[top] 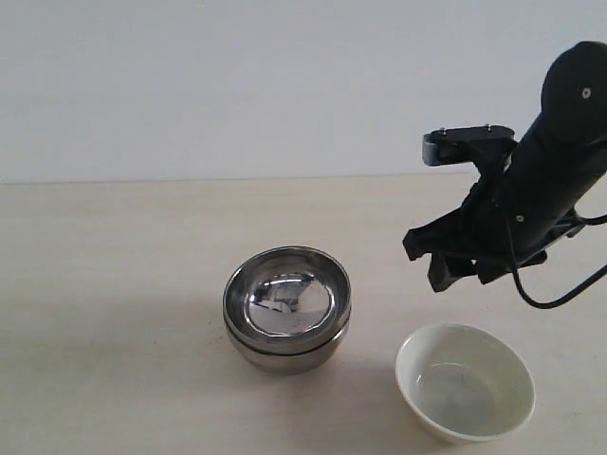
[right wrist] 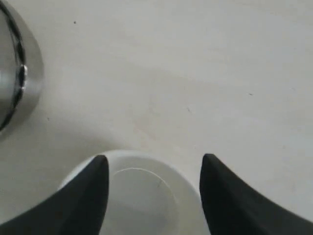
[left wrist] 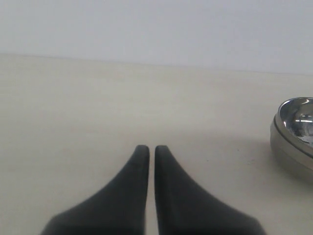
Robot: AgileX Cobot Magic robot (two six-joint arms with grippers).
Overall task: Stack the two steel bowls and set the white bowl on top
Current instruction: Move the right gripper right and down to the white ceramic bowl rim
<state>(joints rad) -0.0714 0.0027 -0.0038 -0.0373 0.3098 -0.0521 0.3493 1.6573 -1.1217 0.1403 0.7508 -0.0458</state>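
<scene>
Two steel bowls [top: 287, 309] sit nested one inside the other at the middle of the table; their edge also shows in the left wrist view as steel bowls [left wrist: 293, 134] and in the right wrist view as steel bowls [right wrist: 14, 83]. The white bowl [top: 465, 381] stands empty on the table at the front right, apart from the stack. My right gripper [top: 455, 270] hangs open above and behind it, holding nothing; the white bowl [right wrist: 142, 196] lies below its spread fingers [right wrist: 93, 196]. My left gripper [left wrist: 152, 149] is shut and empty, high over bare table, away from the stack.
A pale wooden table [top: 114, 284] runs back to a plain white wall [top: 237, 85]. A black cable [top: 555, 299] loops from the right arm above the white bowl.
</scene>
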